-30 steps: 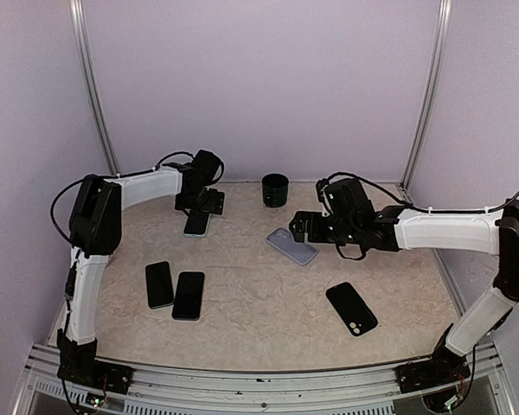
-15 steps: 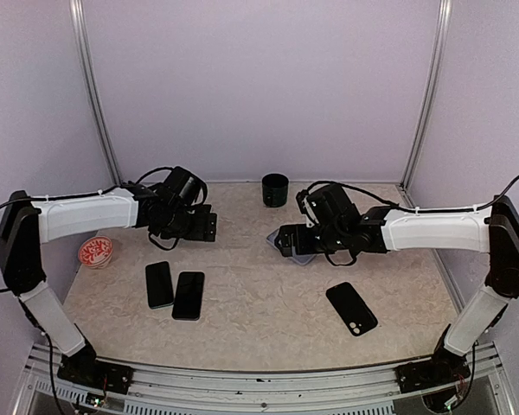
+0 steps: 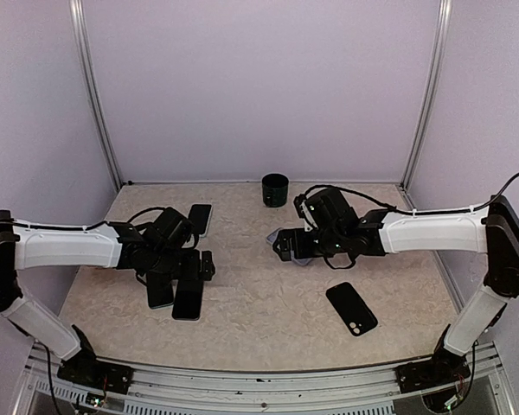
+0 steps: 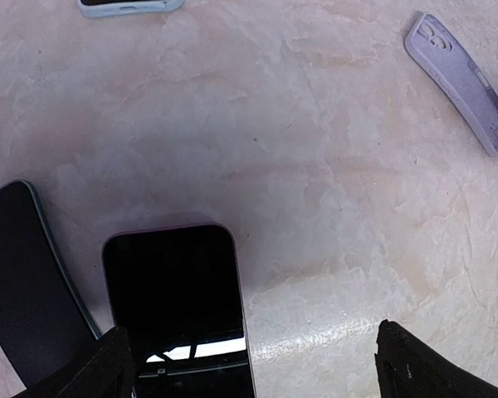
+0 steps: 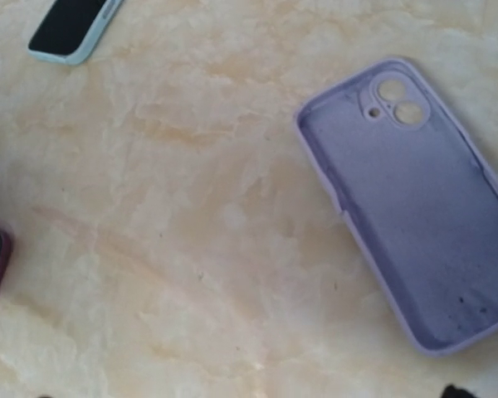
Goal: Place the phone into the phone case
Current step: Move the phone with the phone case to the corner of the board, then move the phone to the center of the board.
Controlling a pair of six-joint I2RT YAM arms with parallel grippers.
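Observation:
The empty lilac phone case (image 5: 415, 207) lies open side up on the marbled table. My right gripper (image 5: 249, 394) hovers just left of it, open and holding nothing; in the top view this gripper (image 3: 285, 245) partly covers the case (image 3: 299, 252). My left gripper (image 4: 257, 369) is open above a dark phone with a purple rim (image 4: 174, 298), its fingers (image 4: 108, 365) spread wide. A second dark phone (image 4: 25, 315) lies right beside it. From above, the left gripper (image 3: 195, 264) hangs over the far ends of these two phones (image 3: 189, 298).
A phone in a light blue case (image 3: 199, 219) lies at the back left. A black phone (image 3: 352, 309) lies camera side up at the near right. A black cup (image 3: 275, 189) stands at the back wall. Metal posts rise at the far corners.
My left arm has swung from the light blue phone at the back to above the two dark phones. My right gripper has slid left over the lilac case.

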